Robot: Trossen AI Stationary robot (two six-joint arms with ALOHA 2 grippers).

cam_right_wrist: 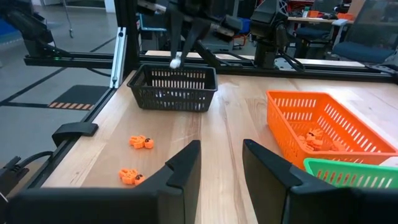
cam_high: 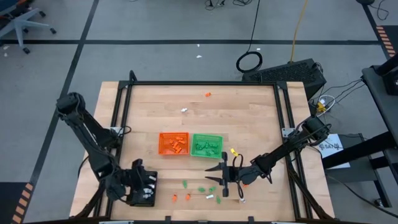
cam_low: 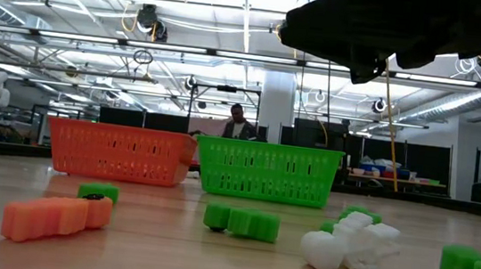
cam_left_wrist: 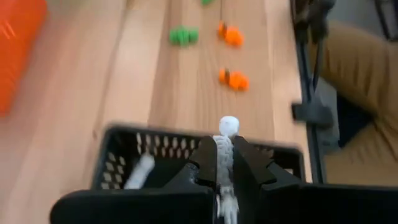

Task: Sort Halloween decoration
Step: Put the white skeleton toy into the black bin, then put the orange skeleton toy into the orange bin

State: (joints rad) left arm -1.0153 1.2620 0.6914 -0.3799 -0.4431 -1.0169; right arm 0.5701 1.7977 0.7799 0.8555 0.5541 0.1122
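Two claws | left claw (cam_left_wrist: 225, 177) pinching white skeleton (cam_left_wrist: 225, 155) | right claw (cam_right_wrist: 221, 165) parted, seemingly empty

Wooden table (cam_high: 249, 118), dark frame along edges.
Orange tray (cam_high: 173, 144) & green tray (cam_high: 206, 145): side by side, touching, mid-table; each w/ trinkets of its own colour inside.
Black tray (cam_high: 144, 188): near-left corner, white bits inside.
Left gripper (cam_high: 138, 182): over black tray; finger state not discernible from above.
Right gripper (cam_high: 219, 177): just right of loose pieces, below green tray, fingers apart, nothing seen between them.
Loose trinkets: green (cam_high: 185, 183), orange (cam_high: 175, 198), white (cam_high: 211, 197) along near edge; one orange (cam_high: 208, 94) & one white (cam_high: 185, 110) toward far side.
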